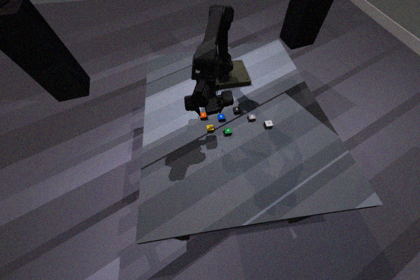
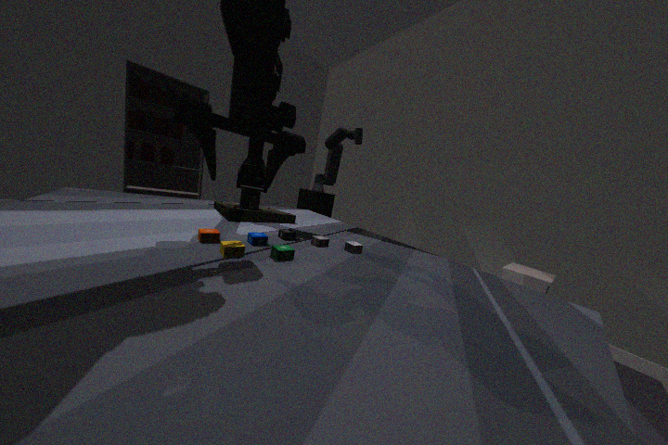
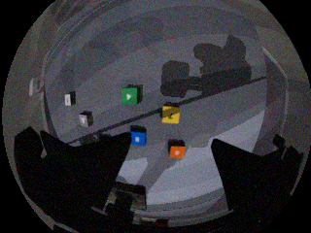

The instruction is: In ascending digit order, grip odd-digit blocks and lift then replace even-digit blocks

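My gripper (image 1: 210,112) (image 2: 239,184) (image 3: 174,142) is open and empty, above the orange and blue blocks' side of the group. An orange block (image 1: 203,115) (image 2: 209,235) (image 3: 177,151) and a blue block (image 1: 221,117) (image 2: 257,239) (image 3: 138,139) lie nearest the arm, with a black block (image 1: 236,110) (image 2: 287,235), largely hidden by a finger in the wrist view. A yellow block (image 1: 210,128) (image 2: 232,249) (image 3: 170,115), green block (image 1: 227,131) (image 2: 282,253) (image 3: 129,96), grey block (image 1: 251,117) (image 2: 320,241) (image 3: 86,119) and white block (image 1: 268,123) (image 2: 353,247) (image 3: 69,99) rest apart. The digits are too small to read surely.
The arm's base plate (image 1: 241,74) (image 2: 282,216) stands on the table (image 1: 250,198) (image 2: 345,340) behind the blocks. The arm's shadow falls beyond the yellow block. Dark pillars (image 1: 55,62) (image 1: 300,29) stand beyond the table in the top view.
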Motion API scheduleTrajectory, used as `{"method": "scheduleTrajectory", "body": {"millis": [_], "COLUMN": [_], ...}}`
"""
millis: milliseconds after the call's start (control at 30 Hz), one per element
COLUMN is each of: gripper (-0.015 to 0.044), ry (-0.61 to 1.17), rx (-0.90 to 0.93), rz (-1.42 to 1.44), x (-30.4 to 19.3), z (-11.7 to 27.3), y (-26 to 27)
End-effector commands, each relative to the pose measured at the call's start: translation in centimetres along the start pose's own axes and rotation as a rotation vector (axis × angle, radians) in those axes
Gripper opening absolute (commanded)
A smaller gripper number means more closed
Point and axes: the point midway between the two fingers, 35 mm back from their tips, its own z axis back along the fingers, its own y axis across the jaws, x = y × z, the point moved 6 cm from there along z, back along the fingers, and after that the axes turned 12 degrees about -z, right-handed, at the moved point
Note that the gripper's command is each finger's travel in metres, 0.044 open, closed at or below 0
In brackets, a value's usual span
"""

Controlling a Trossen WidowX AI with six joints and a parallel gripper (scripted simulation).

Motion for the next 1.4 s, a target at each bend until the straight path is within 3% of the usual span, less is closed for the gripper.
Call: {"method": "scheduleTrajectory", "body": {"millis": [0,533,767,933,1000,1167,1367], "gripper": [0.04,0.04,0.04,0.04,0.04,0.04,0.04], "ry": [-0.007,-0.007,-0.001,-0.001,-0.001,-0.001,0.0], "rx": [-0.003,-0.004,-0.007,-0.007,-0.007,-0.007,-0.007], "rz": [0.021,0.021,0.02,0.02,0.02,0.02,0.02], "x": [-0.1,-0.3,-8.1,-9.0,-8.9,-8.9,-9.0], "z": [0.2,0.2,0.2,0.1,-0.8,-7.2,-8.0], "y": [0.1,0.0,-3.9,-4.2,-4.2,-4.3,-4.2]}}
